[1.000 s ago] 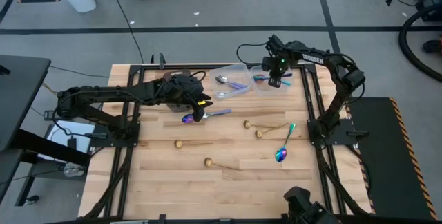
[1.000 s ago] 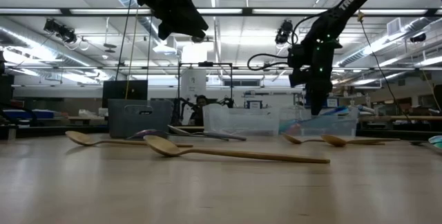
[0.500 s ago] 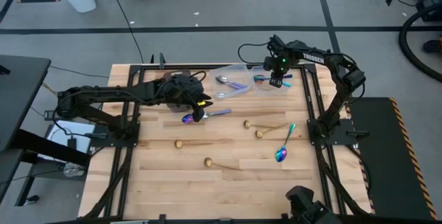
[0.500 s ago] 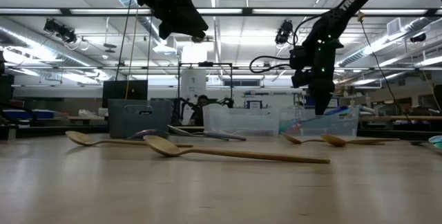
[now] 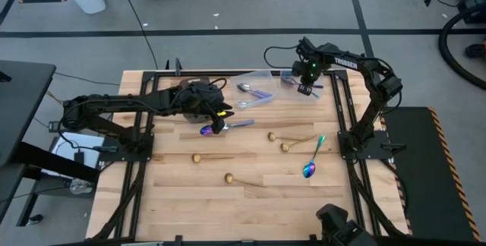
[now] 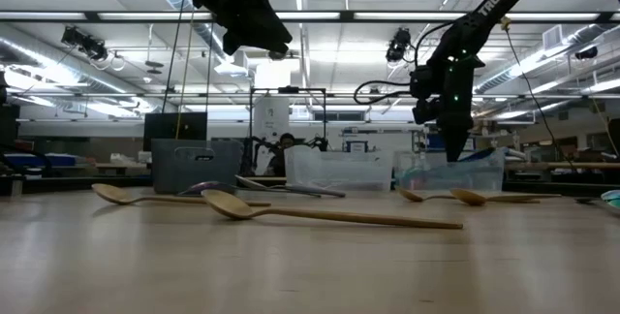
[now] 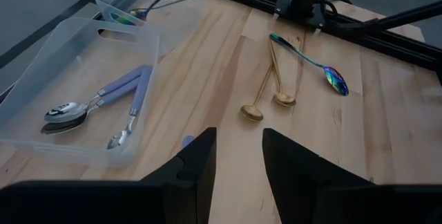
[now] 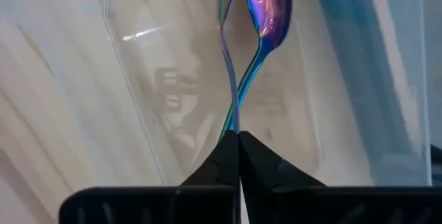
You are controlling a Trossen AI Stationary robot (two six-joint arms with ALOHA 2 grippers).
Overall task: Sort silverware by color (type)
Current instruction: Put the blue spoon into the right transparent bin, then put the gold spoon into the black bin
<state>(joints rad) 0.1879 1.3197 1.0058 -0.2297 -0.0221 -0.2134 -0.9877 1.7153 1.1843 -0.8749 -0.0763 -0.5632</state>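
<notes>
My right gripper (image 5: pixel 304 87) is shut on a rainbow spoon (image 8: pixel 266 3) over a clear container (image 5: pixel 295 79) at the table's far right. A second rainbow handle (image 8: pixel 224 23) runs beside it. My left gripper (image 7: pixel 236 165) is open, high above the table's left-centre (image 6: pixel 254 35); a blue-purple spoon (image 5: pixel 207 130) lies below it. Silver spoons (image 7: pixel 69 111) lie in another clear container (image 5: pixel 258 86). Two gold spoons (image 5: pixel 278 140), a rainbow spoon (image 5: pixel 311 160) and two more gold spoons (image 5: pixel 196 157) (image 5: pixel 228 178) lie flat on the wood. My right gripper pinches the rainbow spoon's thin handle (image 8: pixel 233 117) between its two fingertips, coming from above and pointing down. The spoon lies roughly level across the fingertips with its bowl out to one side, inside the clear container's outline. Whether the bowl touches the container floor cannot be told.
Black frame rails (image 5: pixel 339 117) run along the table's left and right sides. The two clear containers sit side by side at the far edge. Bare wood lies toward the near edge (image 5: pixel 250 216). A grey bin (image 6: pixel 197 164) stands on the table at its far left.
My right gripper has shifted a little toward the table's right edge, still shut on the rainbow spoon over the container. The left arm has kept still.
</notes>
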